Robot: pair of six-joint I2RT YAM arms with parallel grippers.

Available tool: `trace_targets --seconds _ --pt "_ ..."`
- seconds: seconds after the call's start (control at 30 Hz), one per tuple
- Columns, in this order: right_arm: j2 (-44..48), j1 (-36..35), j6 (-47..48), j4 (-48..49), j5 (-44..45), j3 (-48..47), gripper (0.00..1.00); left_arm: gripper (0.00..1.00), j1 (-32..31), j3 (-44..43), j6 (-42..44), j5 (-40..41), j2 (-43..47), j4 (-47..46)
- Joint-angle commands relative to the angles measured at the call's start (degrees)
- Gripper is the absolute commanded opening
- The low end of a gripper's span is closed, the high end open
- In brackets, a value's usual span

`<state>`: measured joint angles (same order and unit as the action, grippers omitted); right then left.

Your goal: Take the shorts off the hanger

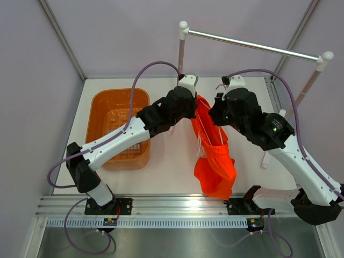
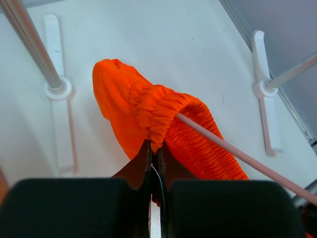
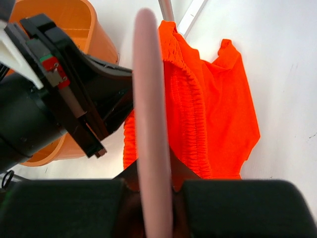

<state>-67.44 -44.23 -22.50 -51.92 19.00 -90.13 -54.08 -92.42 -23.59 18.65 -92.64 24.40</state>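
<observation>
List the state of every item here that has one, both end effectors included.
shorts: on the hanger, waistband bunched round its bar, lower part hanging free above the table.
hanger: held off the table, threaded through the waistband.
left end effector: shut on the shorts' waistband.
right end effector: shut on the hanger.
basket: upright on the table, apart from the shorts.
rail: upright, nothing hanging on it.

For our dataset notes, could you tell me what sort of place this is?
Probably a robotics lab cell: white table boxed by grey walls, two arms bolted to an aluminium rail, a staged clothes rail.
</observation>
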Motion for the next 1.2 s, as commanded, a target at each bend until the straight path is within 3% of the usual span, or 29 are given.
trace_targets --seconds 0.0,0.33,0.67,0.97,1.17 --pt "2.5 -1.6 0.1 0.3 0.1 -2.9 0.00 0.00 0.6 -4.6 1.4 7.6 -1.0 -1.0" --pt "7.2 -3.7 -0.9 -0.5 -4.2 -0.9 0.00 0.00 7.7 -6.5 0.8 9.6 -2.1 -0.3" --pt "9.9 -4.0 -0.8 0.7 -5.5 0.1 0.00 0.00 10.5 -8.6 2.6 2.7 -6.2 -0.7" --pt "6.8 -3.9 0.8 3.3 6.6 -1.8 0.00 0.00 6.0 4.3 2.2 -1.1 3.6 -6.3" --pt "1.5 -3.8 2.5 6.3 15.6 -4.7 0.00 0.00 -2.7 10.0 6.7 -0.6 9.9 -8.5"
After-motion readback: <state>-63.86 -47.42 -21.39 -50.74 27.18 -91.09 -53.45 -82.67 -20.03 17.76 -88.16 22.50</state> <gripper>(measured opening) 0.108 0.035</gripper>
